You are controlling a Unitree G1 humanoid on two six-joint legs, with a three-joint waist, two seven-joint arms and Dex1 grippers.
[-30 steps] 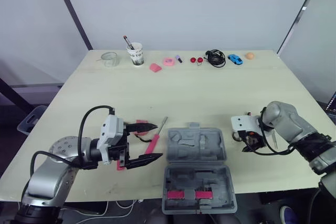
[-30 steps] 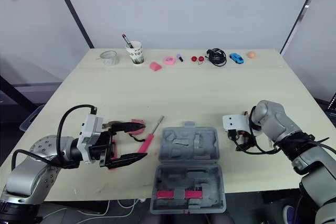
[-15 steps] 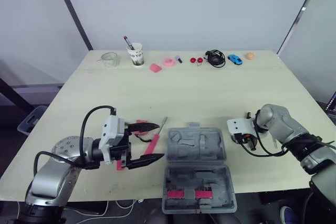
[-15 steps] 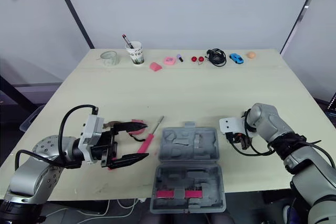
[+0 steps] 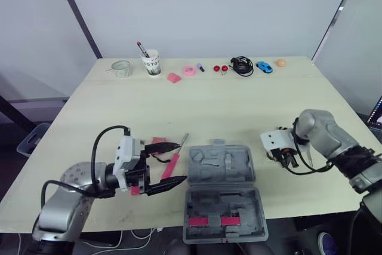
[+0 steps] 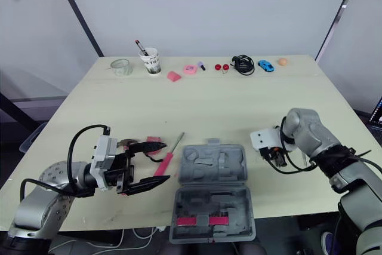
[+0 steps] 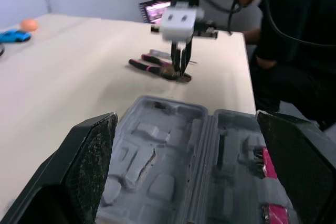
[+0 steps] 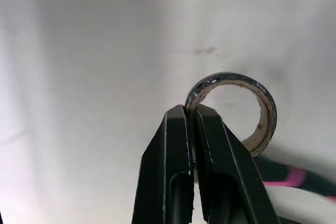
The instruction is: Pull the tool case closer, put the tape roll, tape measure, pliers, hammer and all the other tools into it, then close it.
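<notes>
The grey tool case (image 5: 224,189) lies open near the front edge, with pink parts in its near half. My left gripper (image 5: 182,161) stands open just left of the case, its fingers straddling a pink-handled screwdriver (image 5: 172,164) without touching it. A small pink tool (image 5: 157,141) lies beside its upper finger. To the right of the case, my right gripper (image 8: 190,111) is shut on the wall of the dark tape roll (image 8: 268,109), which it is just lifting off the table. The pink-and-black pliers (image 7: 155,68) lie right next to that gripper (image 7: 181,72).
Along the table's far edge stand a clear cup (image 5: 121,67), a paper cup with pens (image 5: 153,63), small pink items (image 5: 190,70), a black cable (image 5: 243,65), a blue toy car (image 5: 263,66) and an orange ball (image 5: 280,62).
My right gripper went from open to shut, pinching the tape roll's wall, and its arm shifted slightly. The left gripper stays open in place. The head camera moved a little.
</notes>
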